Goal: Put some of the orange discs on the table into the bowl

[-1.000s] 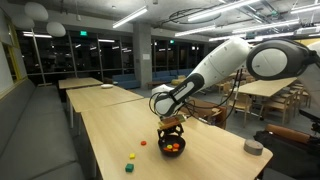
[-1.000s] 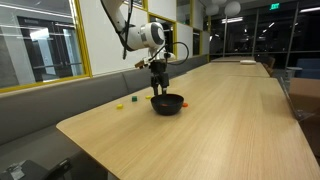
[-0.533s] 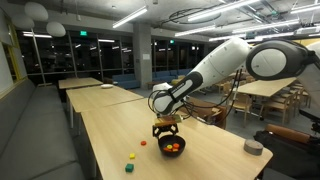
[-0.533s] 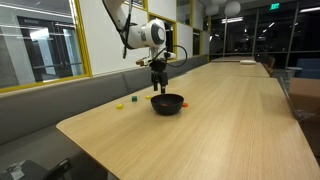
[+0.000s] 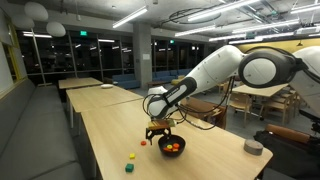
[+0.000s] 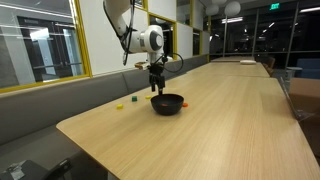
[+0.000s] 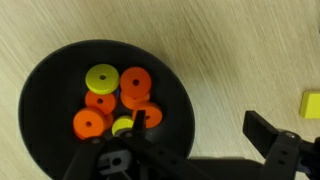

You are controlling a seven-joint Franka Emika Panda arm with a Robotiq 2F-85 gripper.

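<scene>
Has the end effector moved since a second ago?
Yes. In an exterior view the end effector shifted left, from above the bowl toward its left rim.

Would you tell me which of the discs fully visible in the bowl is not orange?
The yellow disc, uppermost in the wrist view of the bowl; the other fully visible ones are orange discs.
</scene>
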